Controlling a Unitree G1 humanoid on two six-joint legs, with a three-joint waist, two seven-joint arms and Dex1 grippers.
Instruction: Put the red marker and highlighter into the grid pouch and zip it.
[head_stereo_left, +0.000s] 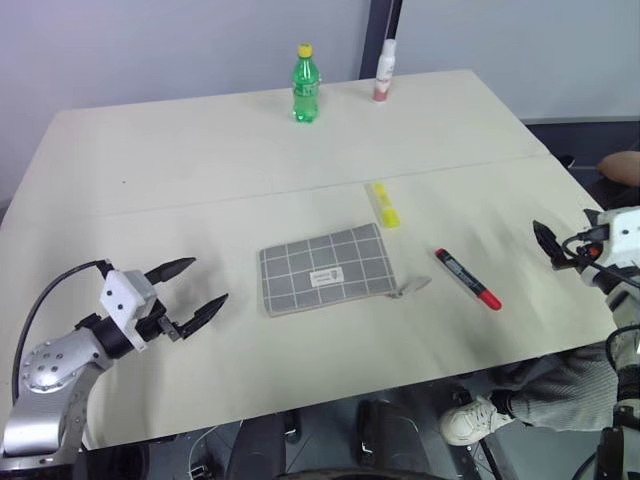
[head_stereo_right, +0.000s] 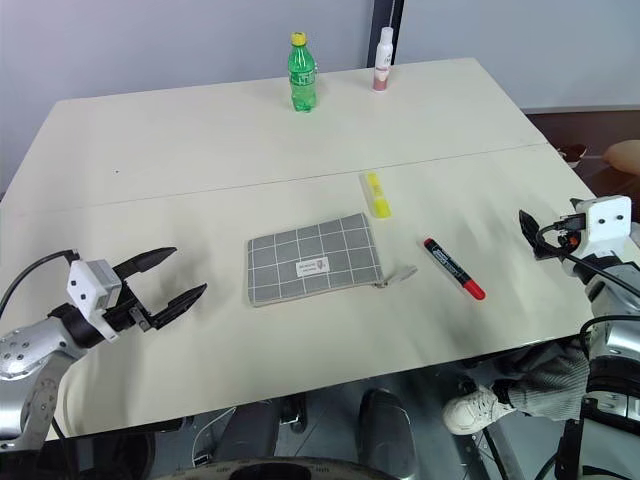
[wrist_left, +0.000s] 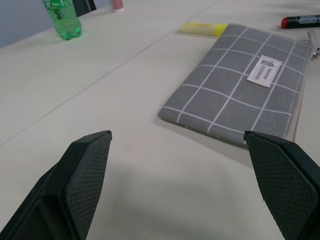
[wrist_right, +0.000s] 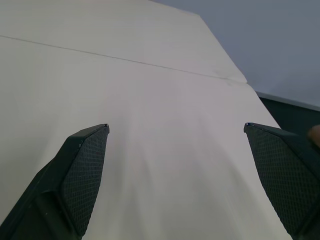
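**Hovering over the desk, both grippers empty and spread wide**

Reaching in low from the near left corner, the left gripper lies about level above the desk, its fingers spread wide with nothing between them. They aim across at the grid pouch, which lies ahead of the tips and apart from them, with bare desk between.

The right gripper hangs at the right edge of the desk, also about level. Its fingers stand wide and hold nothing, with plain desk surface ahead of them.

The pouch lies flat with its long axis running across the desk. Its white label faces up and its zipper tab trails off the end farthest from the left fingers. The highlighter lies just past the pouch's far corner, its long axis pointing away toward the back of the desk. The red marker lies between the pouch and the right fingers, touching neither. It sits at a diagonal, with its red cap end nearer the front edge.

A green bottle and a white bottle with a pink base stand upright at the back of the desk, well beyond both sets of fingers. A person's shoe shows under the desk near the right arm.
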